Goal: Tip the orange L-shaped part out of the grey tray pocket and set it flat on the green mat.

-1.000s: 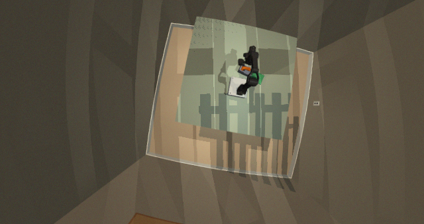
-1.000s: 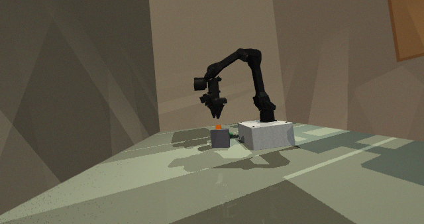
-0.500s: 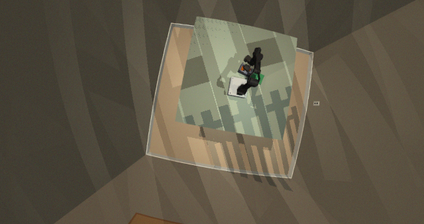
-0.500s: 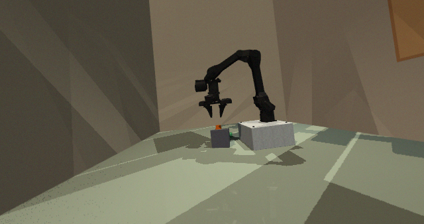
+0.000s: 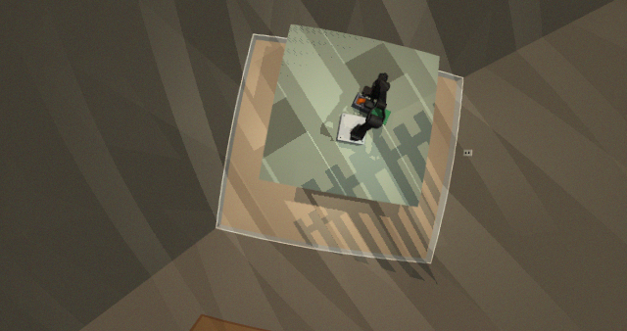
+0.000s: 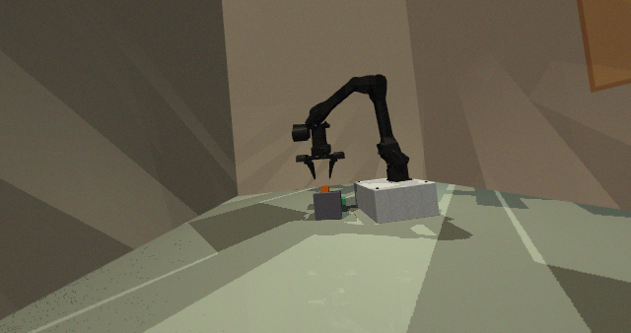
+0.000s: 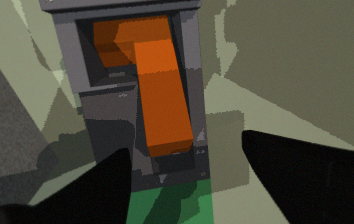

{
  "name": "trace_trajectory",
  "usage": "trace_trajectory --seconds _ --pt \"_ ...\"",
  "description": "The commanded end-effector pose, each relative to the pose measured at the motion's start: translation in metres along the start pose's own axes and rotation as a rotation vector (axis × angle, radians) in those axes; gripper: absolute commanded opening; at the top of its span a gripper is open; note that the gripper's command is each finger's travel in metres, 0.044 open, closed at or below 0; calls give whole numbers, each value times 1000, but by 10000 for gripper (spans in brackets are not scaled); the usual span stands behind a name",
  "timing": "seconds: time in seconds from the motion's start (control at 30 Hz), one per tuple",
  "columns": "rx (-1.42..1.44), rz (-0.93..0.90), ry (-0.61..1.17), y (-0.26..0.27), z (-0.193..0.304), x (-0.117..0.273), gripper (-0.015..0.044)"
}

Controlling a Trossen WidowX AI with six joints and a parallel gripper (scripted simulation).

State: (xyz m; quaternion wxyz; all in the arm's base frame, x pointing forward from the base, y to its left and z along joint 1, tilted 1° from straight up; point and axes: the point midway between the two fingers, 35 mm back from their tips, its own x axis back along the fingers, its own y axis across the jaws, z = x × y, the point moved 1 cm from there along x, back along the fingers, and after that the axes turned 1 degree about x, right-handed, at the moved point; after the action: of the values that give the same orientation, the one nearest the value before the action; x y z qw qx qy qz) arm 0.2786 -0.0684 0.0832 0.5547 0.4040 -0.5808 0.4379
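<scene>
Exterior: orange part [image 6: 324, 189] [image 7: 164, 95] [image 5: 361, 101] below the open gripper [image 6: 322, 178] [image 7: 186, 147].

The black arm [image 5: 375, 120] [image 6: 382, 106] rises steeply from its foot [image 6: 397, 172], leans slightly back toward the wrist side, bends sharply at the elbow [image 6: 379, 83] and slopes down through the forearm [image 6: 337, 100] to the wrist [image 6: 319, 136]. Below that bend the wrist hangs nearly upright, with a dark, blocky part [image 6: 300, 132] sticking out from its side. The gripper [image 6: 322, 178] [image 7: 186, 147] points downward, its two tapering fingers [image 6: 331, 168] parted, with a plain gap between their tips and nothing held there. In the wrist view the fingers enter from opposite lower sides, dark and apart
</scene>
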Motion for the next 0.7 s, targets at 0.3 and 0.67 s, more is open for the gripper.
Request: trace_trajectory --seconds 0.3,0.67 --pt "7 -19 -1 3 0 -23 280" --pt "7 -19 -1 3 0 -41 280"
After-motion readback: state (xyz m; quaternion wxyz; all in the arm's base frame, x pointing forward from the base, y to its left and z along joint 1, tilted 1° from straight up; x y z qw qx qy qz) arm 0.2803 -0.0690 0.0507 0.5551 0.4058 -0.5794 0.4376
